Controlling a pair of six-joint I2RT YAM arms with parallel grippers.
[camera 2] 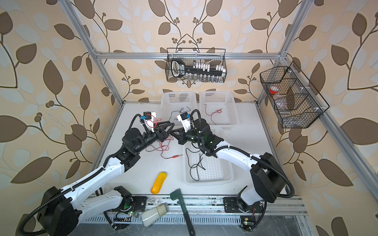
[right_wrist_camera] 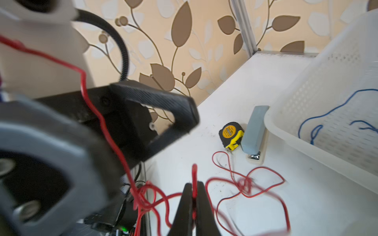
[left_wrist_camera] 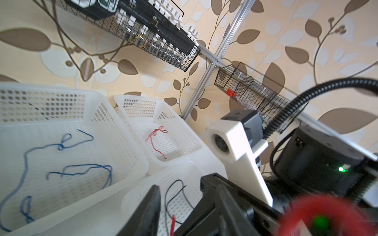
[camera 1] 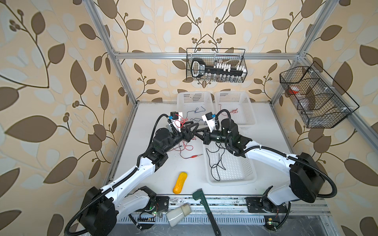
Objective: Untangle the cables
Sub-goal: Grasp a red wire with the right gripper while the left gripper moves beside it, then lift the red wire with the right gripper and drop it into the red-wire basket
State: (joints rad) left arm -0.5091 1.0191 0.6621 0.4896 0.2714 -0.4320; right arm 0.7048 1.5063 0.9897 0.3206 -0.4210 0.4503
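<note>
The right tool (right_wrist_camera: 193,187) is pinched shut on a strand of the red cable (right_wrist_camera: 245,183), which stands up between its tips. Just past those tips the rest of that cable lies on the counter (right_wrist_camera: 255,81) in loose loops with a knot in them. So the tangle is ahead of and below the right tool, its length running toward the left arm.

The left tool (left_wrist_camera: 181,186) faces it almost tip to tip, jaws apart and holding nothing, and it looks the farther one from the free loops. One red strand climbs over the left tool's body to its camera mount (camera 1: 178,122). I judge that snag is what the next pull depends on.

Under the right tool's wrist, black cables (camera 1: 216,163) lie in a near basket (camera 1: 231,181). Behind both tools, blue cables (camera 1: 196,110) lie in a far basket (camera 1: 194,97), and a second red piece (camera 1: 234,111) in the basket beside it (camera 1: 232,96).

In both top views the tools hide the pinch. A thin dark strand near the red knot is too blurred to identify.
</note>
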